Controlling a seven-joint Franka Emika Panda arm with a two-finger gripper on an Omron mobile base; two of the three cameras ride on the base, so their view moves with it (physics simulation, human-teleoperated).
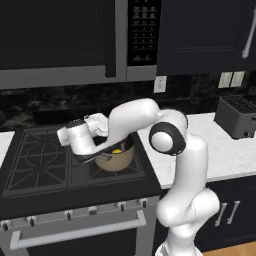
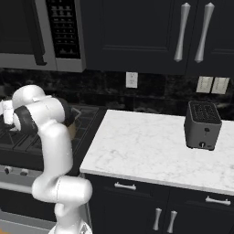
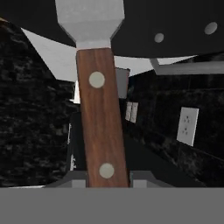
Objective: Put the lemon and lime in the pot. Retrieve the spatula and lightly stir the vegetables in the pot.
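Note:
In the hand view, my gripper point(image 3: 107, 180) is shut on the spatula point(image 3: 101, 122). Its brown wooden handle with two rivets runs straight up between the fingers to a grey metal blade. In the left base view, the tan pot point(image 1: 116, 160) stands on the right side of the stove. The yellow lemon point(image 1: 117, 150) lies inside it. My bent arm reaches over the pot, with the gripper point(image 1: 94, 150) low at its left rim. A sliver of the pot point(image 2: 73, 130) shows behind the arm in the right base view. The lime is hidden.
The pot sits on a black gas stove point(image 1: 45, 165), and a microwave point(image 1: 60, 40) hangs close above it. To the right, a white marble counter point(image 2: 146, 146) carries a dark toaster point(image 2: 202, 124). A wall outlet point(image 3: 187, 126) sits on the dark backsplash.

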